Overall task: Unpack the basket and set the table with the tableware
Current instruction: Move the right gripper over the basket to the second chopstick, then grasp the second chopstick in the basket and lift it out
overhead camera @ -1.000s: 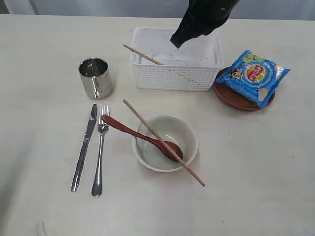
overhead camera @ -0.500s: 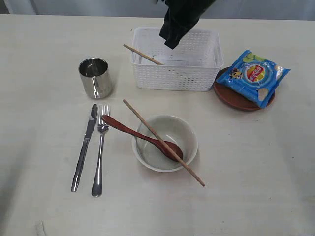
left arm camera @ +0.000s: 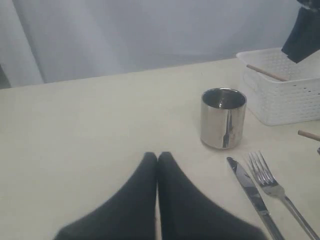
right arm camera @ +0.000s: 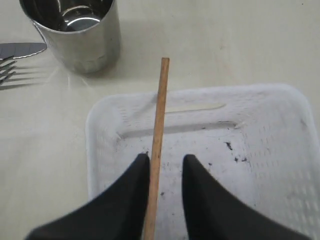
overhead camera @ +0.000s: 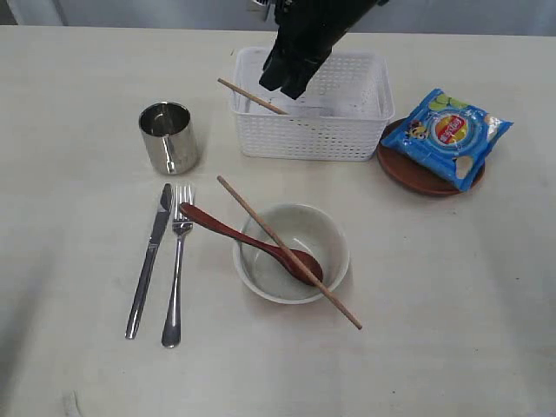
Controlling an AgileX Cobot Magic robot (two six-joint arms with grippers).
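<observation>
The white basket (overhead camera: 308, 143) stands at the back of the table (overhead camera: 78, 78), and one wooden chopstick (overhead camera: 248, 95) leans out over its left rim. My right gripper (overhead camera: 285, 82) hangs open over the basket's left end. In the right wrist view that chopstick (right arm camera: 160, 110) runs below the parted fingers of the gripper (right arm camera: 166, 159), closer to one of them. The other chopstick (overhead camera: 287, 250) lies across the off-white bowl (overhead camera: 326, 234), which holds the reddish-brown spoon (overhead camera: 234, 233). Knife (overhead camera: 149, 259), fork (overhead camera: 177, 261) and steel cup (overhead camera: 168, 137) sit to the left. My left gripper (left arm camera: 158, 156) is shut and empty above bare table.
A blue chips bag (overhead camera: 456, 135) lies on the brown plate (overhead camera: 408, 174) to the right of the basket. In the left wrist view the cup (left arm camera: 223, 118) and the knife (left arm camera: 252, 192) are beside the gripper.
My right arm has moved left and down over the basket's left end. Its jaws have parted above the chopstick. Nothing on the table has shifted.
</observation>
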